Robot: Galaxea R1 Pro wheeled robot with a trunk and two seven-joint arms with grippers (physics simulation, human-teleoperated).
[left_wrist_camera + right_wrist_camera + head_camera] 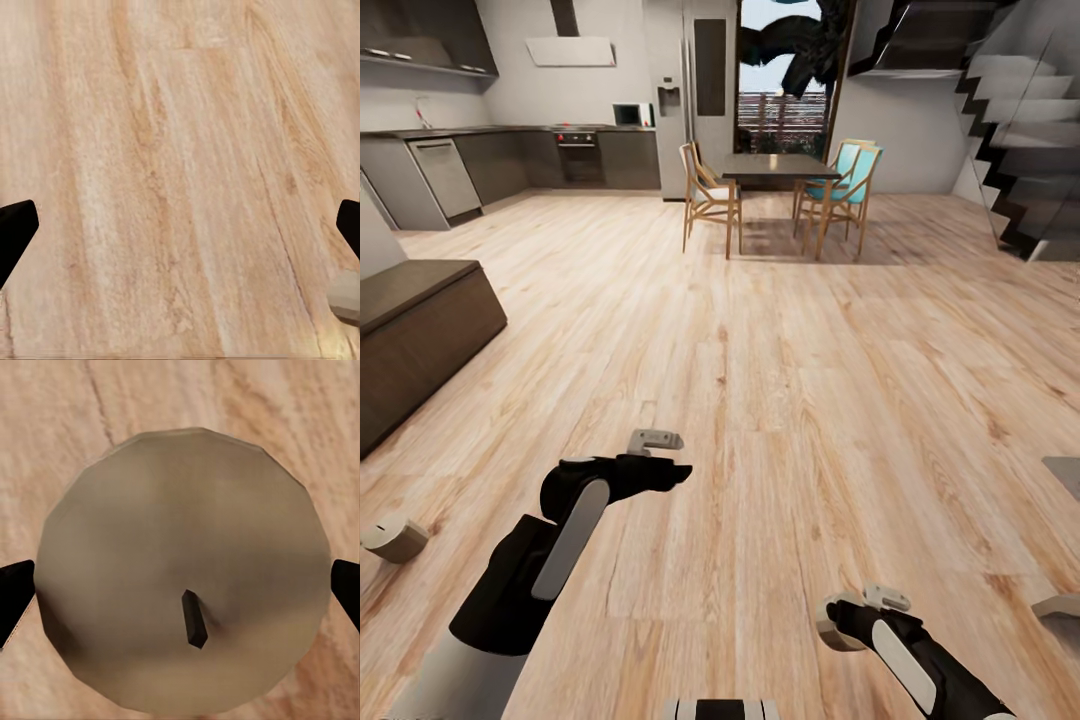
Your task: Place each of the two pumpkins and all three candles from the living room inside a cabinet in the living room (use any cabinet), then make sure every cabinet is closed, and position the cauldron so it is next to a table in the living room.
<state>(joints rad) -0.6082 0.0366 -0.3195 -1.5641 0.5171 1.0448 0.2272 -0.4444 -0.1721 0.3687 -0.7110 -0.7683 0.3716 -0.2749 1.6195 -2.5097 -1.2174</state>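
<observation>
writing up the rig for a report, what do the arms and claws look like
Both arms are glossy black with rounded segments, each bearing a long pale grey oval panel on the forearm. The left arm turns white at its upper segment near the frame's bottom. The left claw has black fingers and a light grey blocky part beside them; the right claw shows pale grey parts too. In the wrist views the fingertips look black. No cables or markings show.

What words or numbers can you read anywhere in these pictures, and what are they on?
None can be read.
The candle in the right pincer is plain, with just a dark wick.
The left pincer has no label.
The fridge, oven, dishwasher and microwave in the kitchen show no writing; anything on them is too small to read.
</observation>
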